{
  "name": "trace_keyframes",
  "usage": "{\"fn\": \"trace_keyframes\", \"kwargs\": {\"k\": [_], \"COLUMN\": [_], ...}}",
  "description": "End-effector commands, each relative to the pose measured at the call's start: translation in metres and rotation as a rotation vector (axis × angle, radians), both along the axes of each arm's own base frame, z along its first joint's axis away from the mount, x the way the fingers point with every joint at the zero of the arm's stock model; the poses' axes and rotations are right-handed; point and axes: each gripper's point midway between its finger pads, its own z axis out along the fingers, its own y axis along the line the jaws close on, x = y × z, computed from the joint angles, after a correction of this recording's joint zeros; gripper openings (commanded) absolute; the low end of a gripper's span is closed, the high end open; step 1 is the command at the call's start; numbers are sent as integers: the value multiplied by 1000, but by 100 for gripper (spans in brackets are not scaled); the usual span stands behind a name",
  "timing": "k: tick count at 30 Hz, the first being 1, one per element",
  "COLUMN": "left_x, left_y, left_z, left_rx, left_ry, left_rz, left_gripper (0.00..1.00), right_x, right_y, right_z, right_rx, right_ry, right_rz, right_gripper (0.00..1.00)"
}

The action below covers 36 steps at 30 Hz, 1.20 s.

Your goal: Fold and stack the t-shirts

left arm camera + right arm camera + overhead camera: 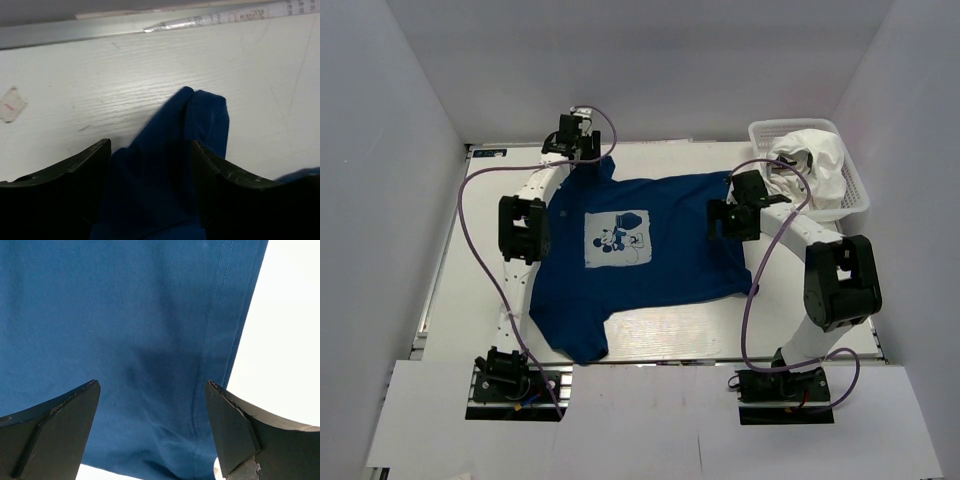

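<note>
The navy blue cotton t-shirt (pixel 670 250) lies spread flat on the white table (pixel 660 335), and its pale square mouse print (pixel 618 238) faces up. The other shirt, white and crumpled (pixel 812 155), sits in the white lattice plastic basket (pixel 857 197), well to the right of the print and beyond it.

The left gripper (pixel 150 147) is over the sleeve (pixel 200 107) that sticks out on the far side of the print. Its jaws are spread, with a ridge of blue cloth between them and nothing pinched yet. The right gripper (pixel 152 387) hangs over the stitched edge to the right of the print. It is wide open too, and the fabric below it is softly creased.

This looks like the start of the first fold. To do it well, I'd say each arm wants to come down until its lower finger slides under the cloth, and close on the edge itself rather than on a bunched lump. Then both should lift together, low and level, so the cloth carries over toward the print without dragging the rest askew. The sleeve is already rucked up. If only its tip is grabbed, the sleeve may fold over by itself while the body stays put.
</note>
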Motion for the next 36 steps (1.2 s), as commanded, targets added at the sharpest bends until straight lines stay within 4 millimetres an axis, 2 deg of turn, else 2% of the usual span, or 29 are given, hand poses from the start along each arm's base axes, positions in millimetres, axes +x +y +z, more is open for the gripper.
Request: {"fn": "trace_keyframes", "kwargs": {"k": [1,3,4,7,8,9,11,12,13,14,15,17,18,19,21,23,26,28,29,30,31,32,33,34,36], "left_x": [-9,-9,-10,-11,-8,-8,-3,-1,3,6,14,20,24,23,21,14,-6,-26,-42,-53,-66,-83,-95,-115,-138], "left_y": [-21,-21,-19,-10,-9,-8,-9,-4,-1,3,11,23,32,38,42,25,5,-5,-19,-26,-32,-46,-52,-56,-70], "left_z": [6,6,-10,-27,-26,-26,-19,-17,-3,6,37,69,90,113,136,145,113,76,52,36,29,15,8,2,5], "left_rx": [-77,-77,-67,-40,-43,-38,-51,-34,-37,-25,-12,25,42,55,80,95,209,286,339,369,388,378,372,360,277], "left_ry": [-3,-2,22,49,40,39,17,3,-26,-51,-121,-188,-240,-282,-321,-322,-250,-163,-118,-81,-51,-11,22,84,133], "left_rz": [-75,-75,-67,-19,-6,1,7,32,56,79,123,170,222,247,277,240,232,218,205,188,179,168,158,132,129], "left_gripper": [74,74,74,73,70,50,29,8,0,0,0,0,0,0,0,0,0,0,0,0,0,6,10,20,23], "right_x": [8,9,10,11,10,9,8,7,9,9,9,10,11,9,8,6,3,-1,-2,-3,-4,-5,-6,-7,-9], "right_y": [-2,-8,-10,-11,-12,-11,-10,-9,-9,-8,-7,-6,-12,-7,-7,-9,-13,-12,-13,-13,-12,-14,-14,-14,-14], "right_z": [6,5,5,7,7,6,7,6,8,9,11,11,14,14,17,16,16,14,15,14,14,13,13,13,11], "right_rx": [-17,-47,-53,-64,-64,-61,-56,-51,-49,-45,-42,-38,-37,-35,-36,-39,-42,-42,-38,-40,-36,-37,-39,-39,-36], "right_ry": [-7,-11,-13,-18,-15,-11,-11,-8,-15,-16,-20,-25,-36,-40,-53,-54,-61,-54,-63,-63,-65,-65,-66,-66,-62], "right_rz": [2,-14,-17,-14,-17,-14,-13,-9,-12,-6,-4,-4,-20,-6,-7,-14,-23,-19,-23,-21,-24,-27,-27,-27,-28], "right_gripper": [90,90,90,90,90,90,90,90,90,90,90,90,90,90,90,90,90,90,90,90,90,90,90,90,90]}}
